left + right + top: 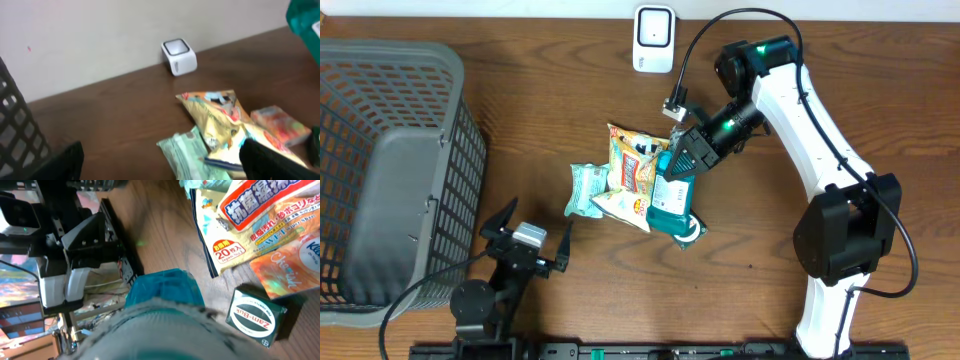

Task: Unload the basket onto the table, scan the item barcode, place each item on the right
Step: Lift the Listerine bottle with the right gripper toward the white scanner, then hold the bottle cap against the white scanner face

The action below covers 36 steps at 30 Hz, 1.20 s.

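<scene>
Clenching the teal bottle (pixel 672 208) by its top, the right gripper (pixel 678 162) holds it above the snack pile (pixel 625 172), likely ready for the white scanner (pixel 653 38); the left gripper (pixel 530 238) idles, released.

You have a grey mesh basket (pixel 460 130) standing at the left end of the brown wooden table (pixel 550 110), well apart from the pile mid-table. In that pile you see a yellow wipes packet (pixel 632 165) with Japanese print, a mint-green packet (pixel 586 190) touching its left edge, and an orange packet (pixel 280 125) lying against its other side. A small dark-green box (pixel 255 317) lettered Zam-Buk lies flat on the wood just beside the orange packet.
</scene>
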Tool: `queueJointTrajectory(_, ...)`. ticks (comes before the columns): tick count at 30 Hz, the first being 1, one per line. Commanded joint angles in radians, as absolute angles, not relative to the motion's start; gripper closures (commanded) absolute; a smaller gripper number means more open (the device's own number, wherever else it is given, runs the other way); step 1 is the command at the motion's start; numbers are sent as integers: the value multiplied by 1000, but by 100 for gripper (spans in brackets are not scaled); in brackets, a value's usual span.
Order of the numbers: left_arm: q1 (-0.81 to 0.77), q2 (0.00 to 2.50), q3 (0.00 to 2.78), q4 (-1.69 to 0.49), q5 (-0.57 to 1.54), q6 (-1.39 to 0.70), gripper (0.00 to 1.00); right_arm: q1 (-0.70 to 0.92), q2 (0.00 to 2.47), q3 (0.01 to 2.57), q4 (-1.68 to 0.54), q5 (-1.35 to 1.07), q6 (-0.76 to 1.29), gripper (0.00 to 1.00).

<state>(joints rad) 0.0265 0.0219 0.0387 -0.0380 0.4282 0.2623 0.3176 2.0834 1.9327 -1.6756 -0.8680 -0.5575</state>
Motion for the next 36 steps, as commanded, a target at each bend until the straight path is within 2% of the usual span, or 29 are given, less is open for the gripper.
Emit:
queueJointTrajectory(1,32,43,4,-20,328,91,2,315,2065,1947,-1680,-952,-582,98)
queueJointTrajectory(3,32,45,4,-17,268,47,2,315,2065,1947,-1680,-952,-582,98)
queueJointTrajectory(14,31,45,4,-20,268,47,2,333,2065,1948,-1693,-968,-591,98)
queueJointTrajectory(23,31,48,4,-44,268,47,2,335,2065,1948,-1699,-1105,-770,99)
queueJointTrajectory(29,31,48,4,-44,268,47,2,335,2065,1948,-1652,-1063,-790,98)
queueJointTrajectory(32,31,48,4,-44,268,47,2,335,2065,1948,-1549,-1024,-677,98)
queueJointTrajectory(34,31,48,4,-44,268,47,2,335,2061,1949,-1439,-898,-476,98)
queueJointTrajectory(36,31,48,4,-44,268,47,2,344,2053,1949,-1326,-639,-223,98)
